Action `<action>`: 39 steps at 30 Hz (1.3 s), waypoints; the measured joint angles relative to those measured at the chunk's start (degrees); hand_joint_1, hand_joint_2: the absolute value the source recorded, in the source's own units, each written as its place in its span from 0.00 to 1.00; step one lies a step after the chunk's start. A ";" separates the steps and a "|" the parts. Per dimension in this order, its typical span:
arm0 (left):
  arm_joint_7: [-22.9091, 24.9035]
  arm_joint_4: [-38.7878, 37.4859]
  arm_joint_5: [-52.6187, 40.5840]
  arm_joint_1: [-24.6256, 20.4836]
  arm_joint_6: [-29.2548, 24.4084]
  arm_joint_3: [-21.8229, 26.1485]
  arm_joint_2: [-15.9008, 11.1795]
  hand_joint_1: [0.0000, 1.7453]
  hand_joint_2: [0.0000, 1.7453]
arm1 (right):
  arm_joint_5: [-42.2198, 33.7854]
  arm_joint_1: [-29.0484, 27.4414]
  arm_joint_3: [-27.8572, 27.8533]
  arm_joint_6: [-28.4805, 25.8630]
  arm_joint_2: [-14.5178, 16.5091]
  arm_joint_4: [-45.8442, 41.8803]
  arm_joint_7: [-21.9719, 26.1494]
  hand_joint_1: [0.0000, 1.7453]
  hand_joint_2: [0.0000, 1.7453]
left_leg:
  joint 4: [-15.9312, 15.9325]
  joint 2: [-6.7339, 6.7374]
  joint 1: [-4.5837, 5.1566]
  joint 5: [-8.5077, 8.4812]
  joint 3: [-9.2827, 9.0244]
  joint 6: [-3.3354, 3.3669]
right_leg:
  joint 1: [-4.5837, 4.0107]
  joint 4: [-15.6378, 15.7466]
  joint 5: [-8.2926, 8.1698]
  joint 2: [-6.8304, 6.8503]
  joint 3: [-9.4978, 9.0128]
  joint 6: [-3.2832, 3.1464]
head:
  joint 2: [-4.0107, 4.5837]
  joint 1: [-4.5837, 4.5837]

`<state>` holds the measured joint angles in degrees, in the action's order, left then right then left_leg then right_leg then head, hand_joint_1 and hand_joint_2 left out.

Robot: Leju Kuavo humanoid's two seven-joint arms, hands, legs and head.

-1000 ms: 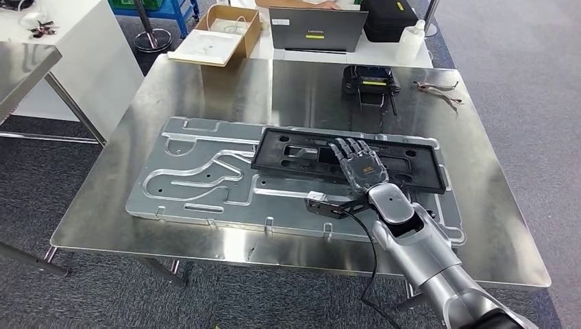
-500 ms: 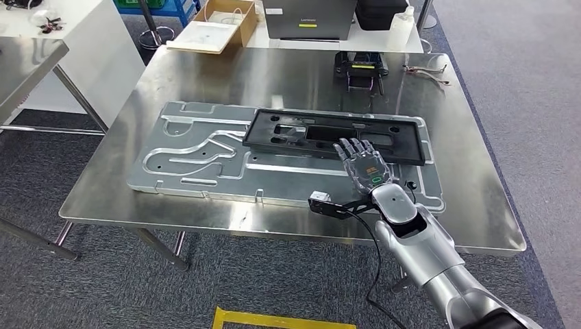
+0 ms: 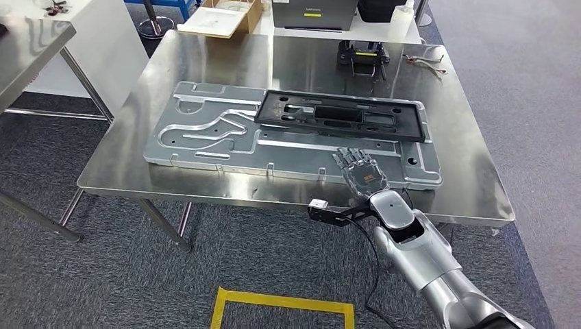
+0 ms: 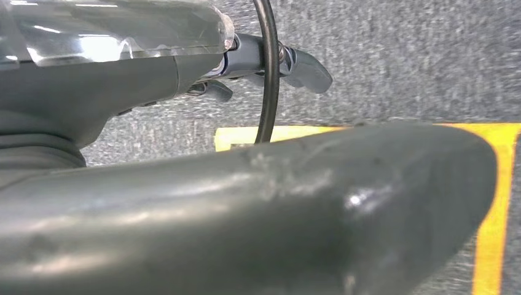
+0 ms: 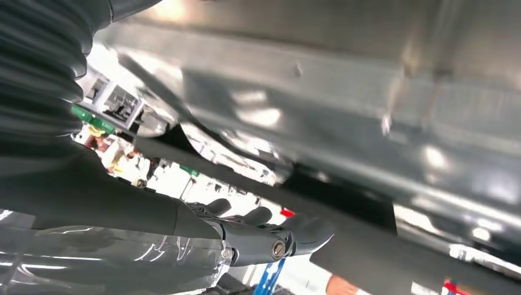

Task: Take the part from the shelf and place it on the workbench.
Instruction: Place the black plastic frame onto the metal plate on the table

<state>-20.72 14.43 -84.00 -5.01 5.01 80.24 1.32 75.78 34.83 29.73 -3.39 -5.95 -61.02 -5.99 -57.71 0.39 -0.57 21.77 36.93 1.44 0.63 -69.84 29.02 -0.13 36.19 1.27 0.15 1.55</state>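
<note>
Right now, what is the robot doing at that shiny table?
The robot's right hand hovers open above the near edge of the shiny steel workbench, holding nothing. The long black plastic frame lies flat on the big grey grooved metal plate on that workbench, apart from the hand. So the part looks already set down. The left hand hangs over grey carpet with yellow tape.

One steel bench point(image 3: 205, 181) carried one large grey machined plate point(image 3: 205, 137), one black frame part point(image 3: 340, 115), one small black device point(image 3: 363, 53) and one loose cable bundle point(image 3: 425, 62). One cardboard box point(image 3: 226, 17) sat behind.
</note>
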 joint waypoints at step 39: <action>0.25 -0.18 5.37 1.75 -0.77 1.69 2.00 0.00 0.00 | -21.11 -35.00 -18.55 -16.83 2.30 -13.22 8.76 0.00 0.00 | -3.93 -0.26 -0.04 2.26 2.79 -1.96 | -0.08 13.87 -0.52 1.05 -7.41 -2.54 | 0.00 0.04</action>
<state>-20.47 14.25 -78.63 -3.26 4.23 81.93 3.32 54.67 -0.18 11.17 -20.23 -3.65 -74.24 2.77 -61.64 0.13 -0.61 24.04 39.72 -0.52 0.55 -55.97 28.50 0.92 28.78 -1.28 0.15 1.59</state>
